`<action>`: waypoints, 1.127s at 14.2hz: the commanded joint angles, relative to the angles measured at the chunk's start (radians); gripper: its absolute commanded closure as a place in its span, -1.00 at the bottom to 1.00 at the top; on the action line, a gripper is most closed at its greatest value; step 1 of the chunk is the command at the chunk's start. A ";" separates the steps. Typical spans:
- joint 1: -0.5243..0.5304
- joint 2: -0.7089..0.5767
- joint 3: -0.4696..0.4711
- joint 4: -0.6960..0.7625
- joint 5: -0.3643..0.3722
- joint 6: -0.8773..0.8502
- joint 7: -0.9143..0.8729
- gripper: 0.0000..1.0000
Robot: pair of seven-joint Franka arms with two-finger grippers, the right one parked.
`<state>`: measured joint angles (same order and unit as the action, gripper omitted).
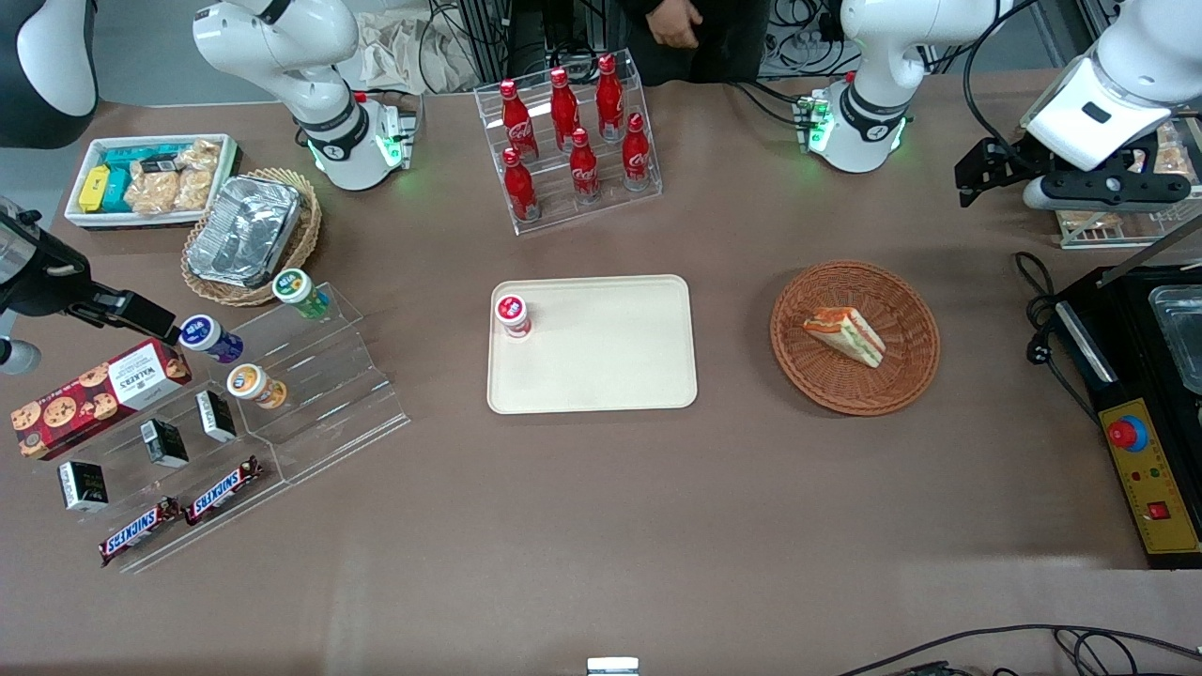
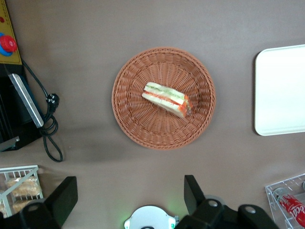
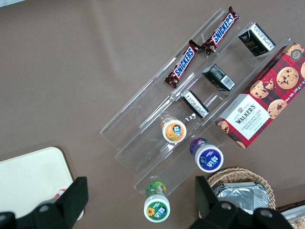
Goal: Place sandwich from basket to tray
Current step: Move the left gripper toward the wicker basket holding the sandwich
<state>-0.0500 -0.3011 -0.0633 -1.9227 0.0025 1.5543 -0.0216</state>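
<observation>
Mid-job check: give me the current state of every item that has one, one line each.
Triangular white-bread sandwich: lying in the basket, not gripped.
Round reddish-brown wicker basket: holding the sandwich.
Cream rectangular plastic tray: flat, no sandwich yet; a red-lidded cup stands at one corner.
Left arm's gripper: open, above the table beside the basket.

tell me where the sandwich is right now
The sandwich lies in the reddish-brown wicker basket, beside the cream tray, toward the working arm's end of the table. The open hand hovers above, apart from it.
</observation>
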 commanded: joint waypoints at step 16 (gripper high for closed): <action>-0.016 0.036 -0.061 0.005 -0.030 0.050 -0.539 -0.99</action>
<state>-0.0556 -0.2835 -0.0974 -1.9228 -0.0125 1.5945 -0.4116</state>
